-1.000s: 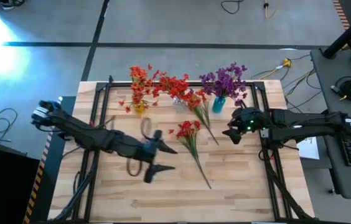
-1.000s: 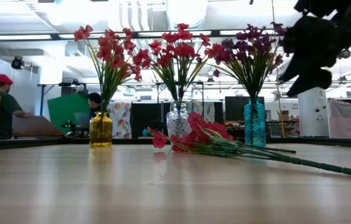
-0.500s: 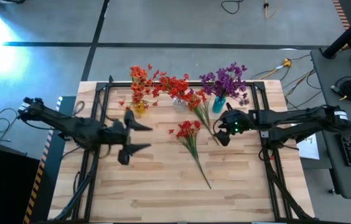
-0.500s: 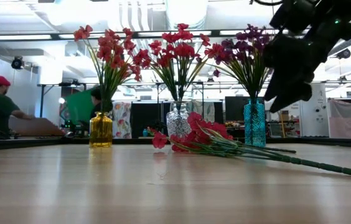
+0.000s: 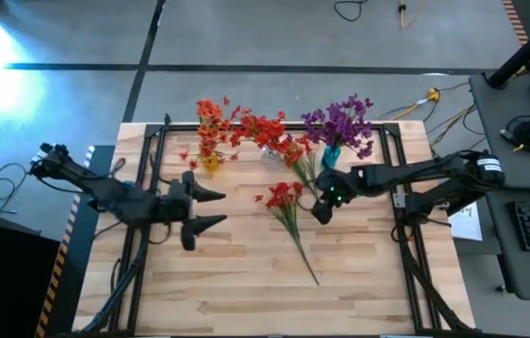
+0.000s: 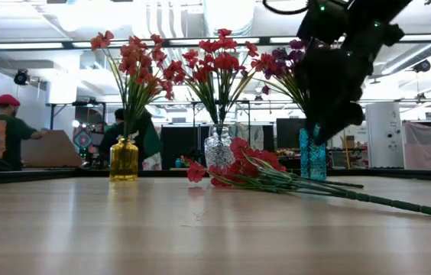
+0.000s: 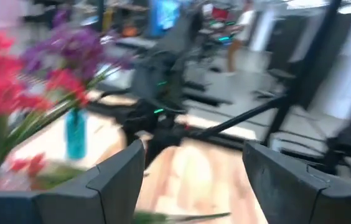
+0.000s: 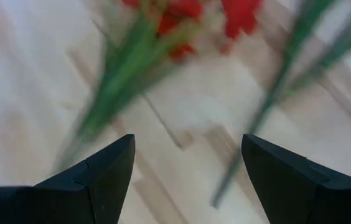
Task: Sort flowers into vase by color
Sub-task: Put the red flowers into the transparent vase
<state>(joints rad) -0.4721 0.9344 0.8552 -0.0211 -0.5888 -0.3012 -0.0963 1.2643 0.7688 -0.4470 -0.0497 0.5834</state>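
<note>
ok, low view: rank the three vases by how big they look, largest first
1. Teal vase, partly hidden behind the right gripper, so its top is hard to judge.
2 and 3. Yellow vase and clear vase: too alike in apparent size to rank.

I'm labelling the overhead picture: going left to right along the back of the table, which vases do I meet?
Yellow vase with orange-red flowers → clear vase with red flowers → blue vase with purple flowers.
</note>
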